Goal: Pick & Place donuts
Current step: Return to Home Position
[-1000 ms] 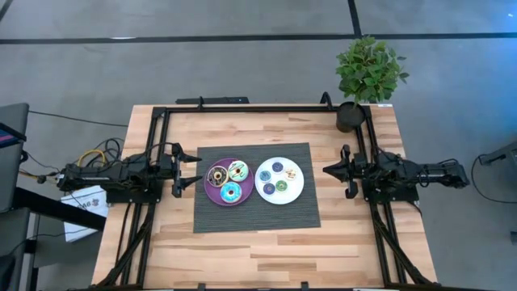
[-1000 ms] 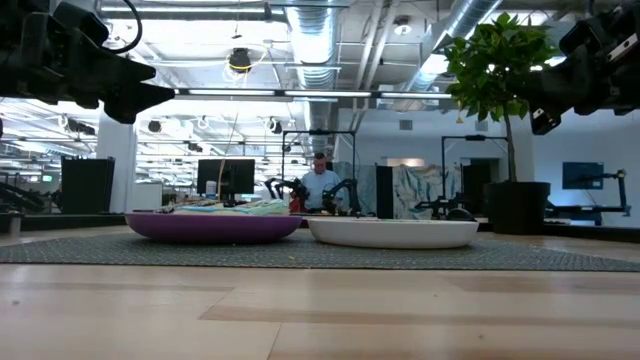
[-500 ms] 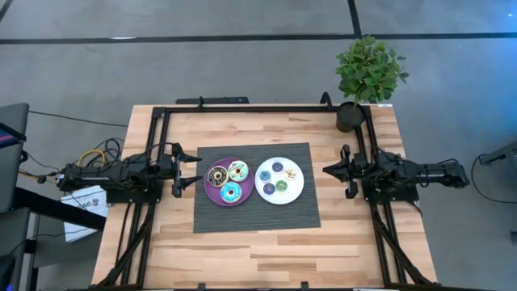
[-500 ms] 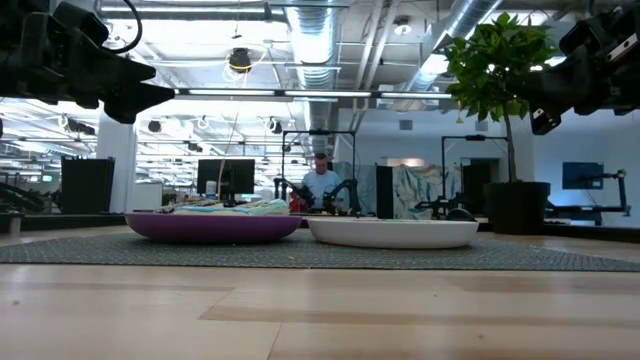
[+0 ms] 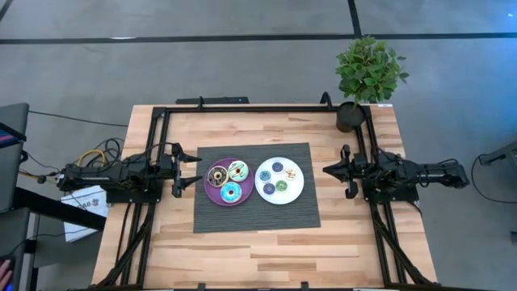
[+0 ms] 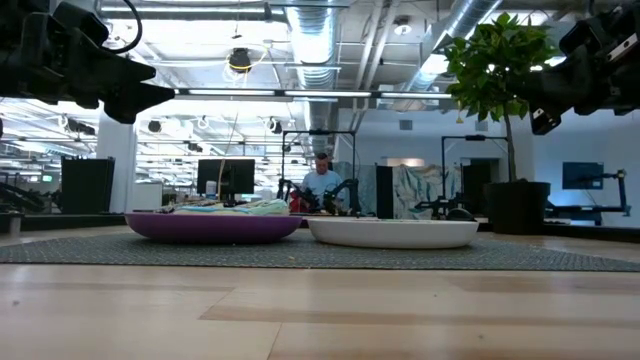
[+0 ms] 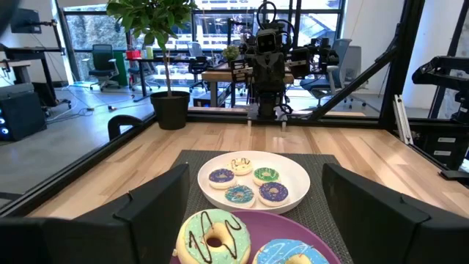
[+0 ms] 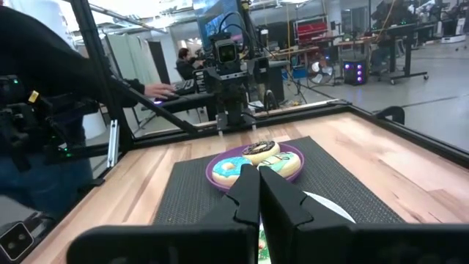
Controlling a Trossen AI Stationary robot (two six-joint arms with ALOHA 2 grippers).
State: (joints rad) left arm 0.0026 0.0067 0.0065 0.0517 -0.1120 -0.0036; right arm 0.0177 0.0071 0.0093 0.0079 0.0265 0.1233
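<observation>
Donuts lay on purple plate and white plate, table centre. Left gripper hung spread near left edge, right gripper pressed together near right edge; homing needed level retreat clear of plates

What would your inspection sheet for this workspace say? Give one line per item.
Surface: wooden table, dark mat at its centre.
Job's things: donuts, three on the purple plate, five on the white plate.
Clutter: nothing seen.
Grippers: left gripper open, beside the purple plate; right gripper shut, beside the white plate; both empty.
Cables: coloured cables off the table's left edge.
Surroundings: plant by the table's corner; person in the room behind.
</observation>
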